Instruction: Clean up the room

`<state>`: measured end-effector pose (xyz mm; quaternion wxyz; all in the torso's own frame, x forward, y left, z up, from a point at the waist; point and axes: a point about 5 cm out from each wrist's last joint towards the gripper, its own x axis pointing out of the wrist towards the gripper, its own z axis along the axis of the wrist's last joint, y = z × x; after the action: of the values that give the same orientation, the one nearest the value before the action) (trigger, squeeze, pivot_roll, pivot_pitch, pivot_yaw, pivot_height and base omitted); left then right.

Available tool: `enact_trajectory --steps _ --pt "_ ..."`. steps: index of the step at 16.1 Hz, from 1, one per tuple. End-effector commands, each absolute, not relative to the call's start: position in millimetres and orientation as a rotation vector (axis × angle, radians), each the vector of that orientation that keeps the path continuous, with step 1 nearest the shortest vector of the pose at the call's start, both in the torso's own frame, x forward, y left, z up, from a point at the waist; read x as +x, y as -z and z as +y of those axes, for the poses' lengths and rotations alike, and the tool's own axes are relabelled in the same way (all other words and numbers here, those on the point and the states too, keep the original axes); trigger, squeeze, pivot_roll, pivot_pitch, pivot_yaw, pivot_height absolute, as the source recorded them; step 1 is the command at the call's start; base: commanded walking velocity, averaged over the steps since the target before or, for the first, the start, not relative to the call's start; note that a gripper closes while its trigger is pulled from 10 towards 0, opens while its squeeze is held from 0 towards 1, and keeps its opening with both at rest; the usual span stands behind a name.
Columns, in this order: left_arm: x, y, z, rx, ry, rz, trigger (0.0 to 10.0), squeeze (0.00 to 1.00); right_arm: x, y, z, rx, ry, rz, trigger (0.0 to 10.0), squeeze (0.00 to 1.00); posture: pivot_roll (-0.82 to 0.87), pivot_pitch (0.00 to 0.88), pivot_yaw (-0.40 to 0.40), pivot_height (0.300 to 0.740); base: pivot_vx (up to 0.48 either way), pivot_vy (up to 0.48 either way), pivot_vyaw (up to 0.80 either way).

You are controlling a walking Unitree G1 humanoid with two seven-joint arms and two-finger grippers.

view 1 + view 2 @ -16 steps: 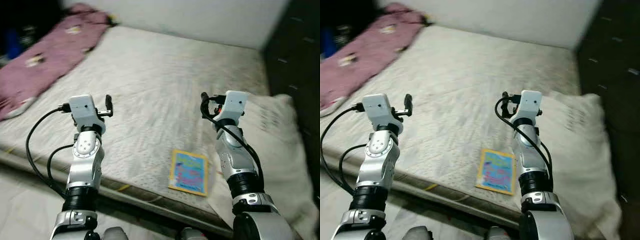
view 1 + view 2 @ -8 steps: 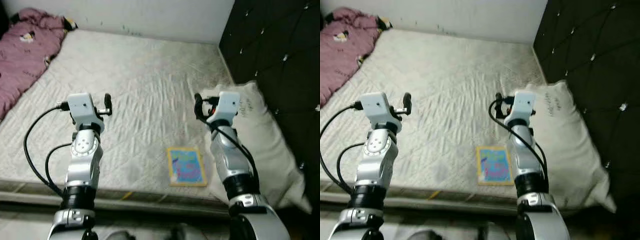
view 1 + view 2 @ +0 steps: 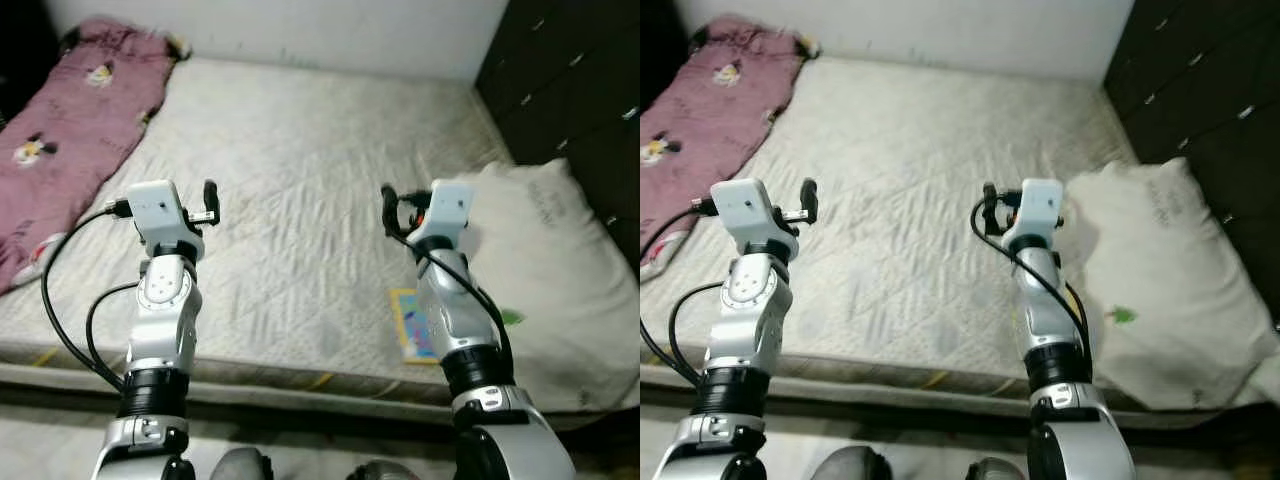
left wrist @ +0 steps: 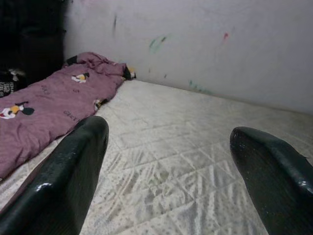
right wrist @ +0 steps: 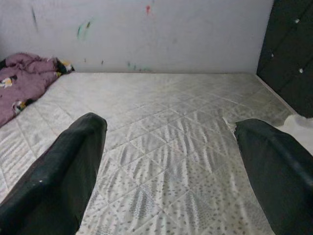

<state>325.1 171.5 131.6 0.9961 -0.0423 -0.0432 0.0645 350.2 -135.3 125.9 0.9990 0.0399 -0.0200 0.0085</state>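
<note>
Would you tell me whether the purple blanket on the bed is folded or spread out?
Spread out: the purple blanket lies lengthwise and rumpled along the mattress's left edge.

A big bare mattress (image 3: 300, 200) fills the middle. A white wall (image 3: 300, 30) stands behind it at 12 o'clock, with small paint marks (image 4: 156, 44) on it. A dark padded headboard (image 3: 570, 90) is at 2 o'clock.
</note>
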Motion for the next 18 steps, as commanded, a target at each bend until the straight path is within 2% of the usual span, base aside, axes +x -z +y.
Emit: enact_trajectory --steps 1,3,5,18 --pt "326.6 -133.2 160.7 -0.104 -0.085 -0.087 10.0 0.00 350.1 -124.4 -147.8 0.073 0.014 -0.028 10.0 0.00 0.04 0.000 -0.023 0.740 0.000 0.000 -0.80" --pt "326.1 -132.7 160.4 -0.121 -0.083 -0.083 10.0 0.00 350.1 -124.3 -147.5 0.074 0.010 -0.027 10.0 0.00 0.04 0.000 -0.026 0.740 0.000 0.000 -0.73" --pt "325.8 -132.3 160.0 -0.127 -0.078 -0.083 10.0 0.00 349.9 -123.4 -147.2 0.074 0.007 -0.022 10.0 0.00 0.04 0.000 -0.026 0.740 0.000 0.000 0.00" --pt "325.4 -128.8 156.1 -0.165 -0.067 -0.059 10.0 0.00 349.9 -120.4 -147.9 0.069 -0.006 0.001 10.0 0.00 0.04 0.000 -0.034 0.740 0.000 0.480 0.00"
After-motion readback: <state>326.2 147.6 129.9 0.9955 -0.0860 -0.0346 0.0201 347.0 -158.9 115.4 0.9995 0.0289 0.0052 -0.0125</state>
